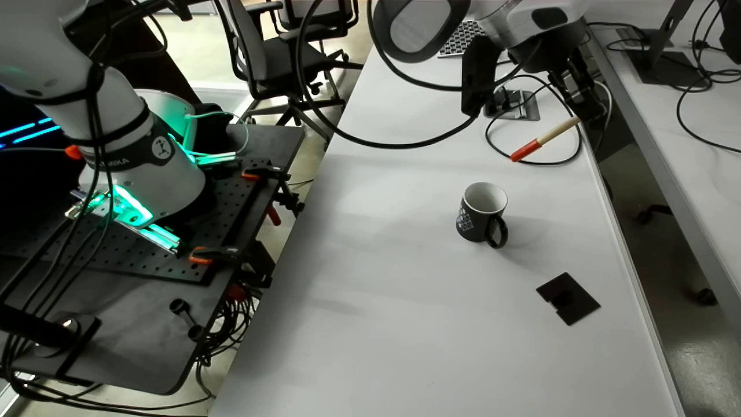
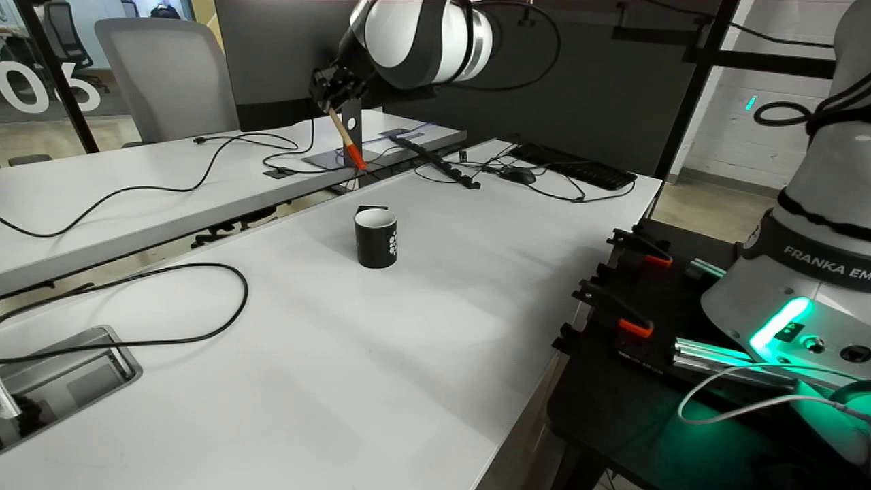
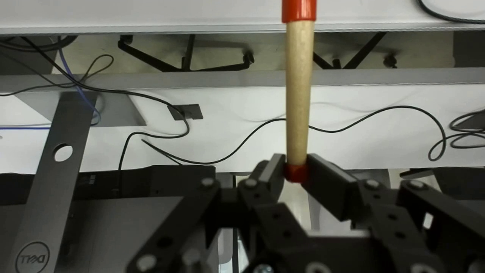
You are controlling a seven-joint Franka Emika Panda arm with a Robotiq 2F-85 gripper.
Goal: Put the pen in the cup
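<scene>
Leftmost: robot base (image 1: pixel 145 185), beside the white tabletop (image 1: pixel 359 324). Next, cup (image 1: pixel 481 223): upright on the tabletop, mouth up, whitish inside, handle out to the side. Looks hard and breakable, probably ceramic; don't bump the rim. Right of it, pen (image 1: pixel 544 138): up in the air, tilted, long red end lowest, bare wood above, well apart from the cup. Not in yet. Handling guess: light, stiff, not fragile, smooth enough to pivot or slip if the low end catches the rim. Best hold: top end or the wood just below it, leaving the long red end free to go in first. Then black flat piece (image 1: pixel 568 298), flat on the tabletop; ignore. Far right, claw (image 3: pixel 296 168): clenched around the pen's top red end, touching both sides in wrist view. Probably carry step; pen likely needs straightening over the cup.
</scene>
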